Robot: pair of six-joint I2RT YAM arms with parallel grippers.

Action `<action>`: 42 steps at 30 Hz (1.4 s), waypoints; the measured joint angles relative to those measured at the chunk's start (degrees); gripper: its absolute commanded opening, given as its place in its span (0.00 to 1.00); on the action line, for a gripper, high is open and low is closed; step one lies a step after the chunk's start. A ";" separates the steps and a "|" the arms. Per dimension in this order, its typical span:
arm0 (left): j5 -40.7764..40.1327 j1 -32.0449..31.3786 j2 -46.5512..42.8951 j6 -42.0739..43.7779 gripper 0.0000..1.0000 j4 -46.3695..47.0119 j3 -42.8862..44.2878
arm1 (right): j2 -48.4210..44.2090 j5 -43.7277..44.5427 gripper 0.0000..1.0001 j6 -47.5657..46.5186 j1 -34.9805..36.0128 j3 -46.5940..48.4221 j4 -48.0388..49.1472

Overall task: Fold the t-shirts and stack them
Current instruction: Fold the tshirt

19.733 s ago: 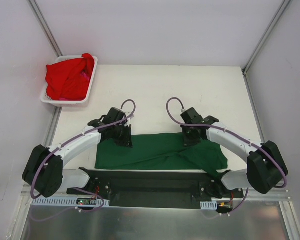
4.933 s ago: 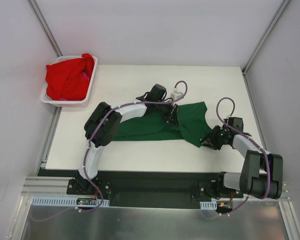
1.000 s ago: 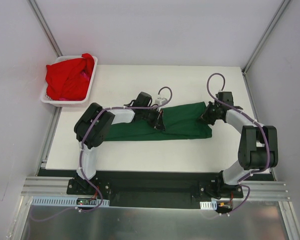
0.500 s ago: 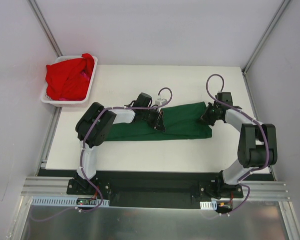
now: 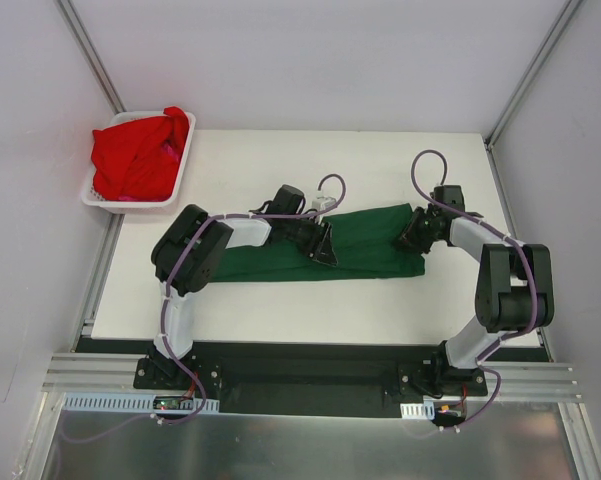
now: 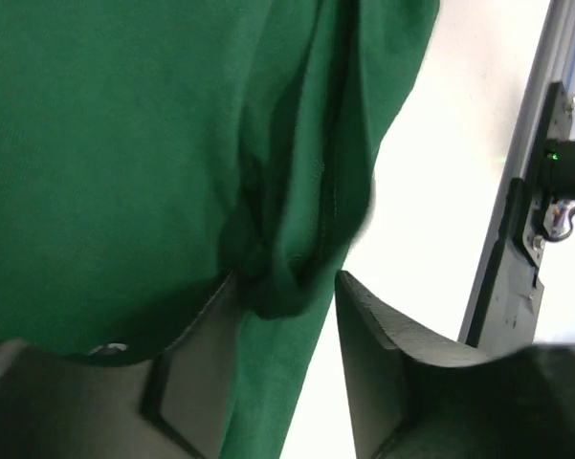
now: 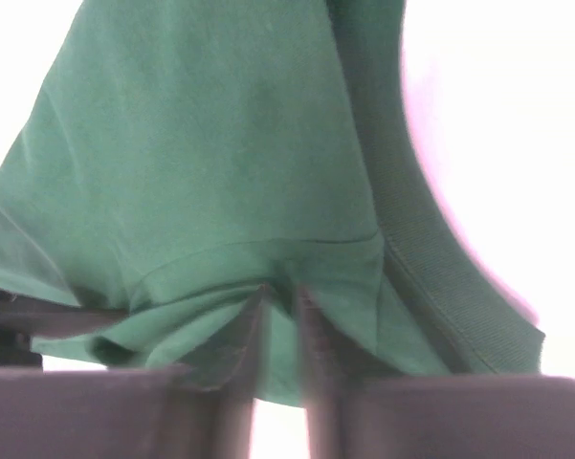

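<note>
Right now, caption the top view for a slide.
Folded green shirt under the left arm and right arm; red shirt heaped in a white basket.

Green t-shirt [image 5: 370,245] lies folded lengthwise on the table [image 5: 280,160], red cloth [image 5: 130,160] heaped in the basket [image 5: 130,204]

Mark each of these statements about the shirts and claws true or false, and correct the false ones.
1. The green t-shirt lies on the table. True.
2. The red t-shirts are spread flat on the table. False: they sit bunched in the white basket at the far left corner.
3. The left claw has green cloth between its fingers. True.
4. The right claw is at the basket. False: it is at the right end of the green t-shirt.
5. A red shirt is stacked on the green one. False: no red cloth lies on it.
</note>
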 measured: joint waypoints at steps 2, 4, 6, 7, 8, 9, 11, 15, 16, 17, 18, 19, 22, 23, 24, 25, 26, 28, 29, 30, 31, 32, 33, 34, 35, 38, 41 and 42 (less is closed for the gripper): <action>0.68 -0.02 -0.15 -0.26 0.54 0.31 0.00 | 0.00 0.37 0.42 -0.39 0.00 0.00 -0.07; 0.94 -0.04 -0.37 -0.48 0.55 0.37 -0.07 | -0.07 0.76 0.45 -0.52 0.00 0.00 -0.11; 0.83 -0.07 -0.94 -0.50 0.56 0.55 -0.52 | -0.26 1.11 0.47 -0.68 0.00 0.00 -0.26; 0.68 -0.07 -1.36 -0.46 0.56 0.55 -0.83 | -0.63 1.33 0.48 -0.70 0.00 0.00 -0.48; 0.48 -0.04 -1.75 -0.46 0.56 0.55 -1.18 | -1.03 1.42 0.48 -0.72 0.00 0.00 -0.70; -0.09 -0.02 -2.27 -0.44 0.56 0.50 -1.77 | -1.88 1.57 0.48 -0.81 0.00 0.00 -1.07; -0.87 0.00 -3.32 -0.42 0.56 0.33 -2.69 | -3.69 1.86 0.49 -0.92 0.00 0.24 -1.86; -2.34 -0.02 -6.23 -0.13 0.56 -1.09 -4.09 | -8.48 2.51 0.49 -1.42 0.00 1.29 -3.19; -2.54 0.00 -7.21 0.04 0.57 -1.51 -4.42 | -9.53 2.67 0.49 -1.55 0.00 1.51 -3.39; -2.75 0.00 -8.15 0.20 0.57 -1.88 -4.66 | -10.86 2.78 0.49 -1.75 0.00 1.73 -3.54; -3.08 0.00 -9.20 0.37 0.57 -2.10 -4.90 | -12.33 2.86 0.49 -1.99 0.00 1.92 -3.78; -3.48 0.00 -10.34 0.46 0.57 -2.27 -5.20 | -13.33 2.86 0.47 -2.21 0.00 1.99 -3.91; -4.11 0.00 -13.60 0.61 0.52 -2.40 -5.77 | -16.33 2.19 0.27 -2.95 0.00 2.03 -4.52; -4.52 0.00 -14.75 0.66 0.48 -2.54 -5.95 | -16.85 1.64 0.20 -3.13 0.00 2.03 -4.66; -5.01 0.00 -15.87 0.68 0.33 -2.80 -6.03 | -17.18 0.63 0.12 -3.37 -0.02 2.03 -4.68; -5.33 0.00 -16.87 0.81 0.23 -3.19 -6.05 | -17.31 -0.61 0.01 -3.45 -0.02 1.95 -4.52; -5.73 0.00 -17.84 0.81 0.12 -3.58 -6.10 | -17.38 -1.86 0.01 -3.54 -0.02 1.62 -3.93; -7.04 0.02 -19.65 0.90 0.00 -4.35 -6.36 | -17.38 -4.35 0.01 -3.34 0.00 0.39 -2.62; -7.91 0.11 -20.63 0.83 0.00 -4.55 -6.73 | -17.38 -5.68 0.01 -3.15 0.00 -0.55 -1.81; -8.33 0.37 -21.62 0.87 0.00 -4.72 -7.26 | -17.38 -7.26 0.01 -2.99 0.00 -1.62 -0.87; -8.92 0.66 -22.67 0.79 0.00 -4.94 -7.96 | -17.38 -9.09 0.01 -2.89 0.00 -2.99 0.26; -9.70 1.03 -23.78 0.74 0.00 -5.16 -8.76 | -17.35 -10.16 0.01 -2.73 0.00 -3.78 0.76; -10.01 1.55 -24.72 0.68 0.00 -5.31 -9.57 | -17.25 -11.93 0.01 -2.54 0.00 -4.68 1.55; -10.80 2.38 -26.14 0.46 0.00 -5.40 -10.97 | -16.94 -14.05 0.01 -2.29 0.15 -5.42 2.62; -11.37 3.19 -27.50 0.28 0.00 -5.60 -12.17 | -16.50 -15.45 0.01 -2.19 0.31 -5.75 3.37; -13.05 5.64 -31.78 -0.35 0.00 -5.77 -15.80 | -14.10 -20.28 0.01 -1.86 1.53 -6.25 6.58; -14.86 8.11 -36.96 -0.90 0.00 -6.12 -19.56 | -11.58 -23.96 0.01 -0.68 3.45 -6.69 10.36; -15.37 8.87 -38.60 -1.05 0.00 -6.19 -20.70 | -10.91 -24.72 0.01 -0.22 3.96 -6.86 11.50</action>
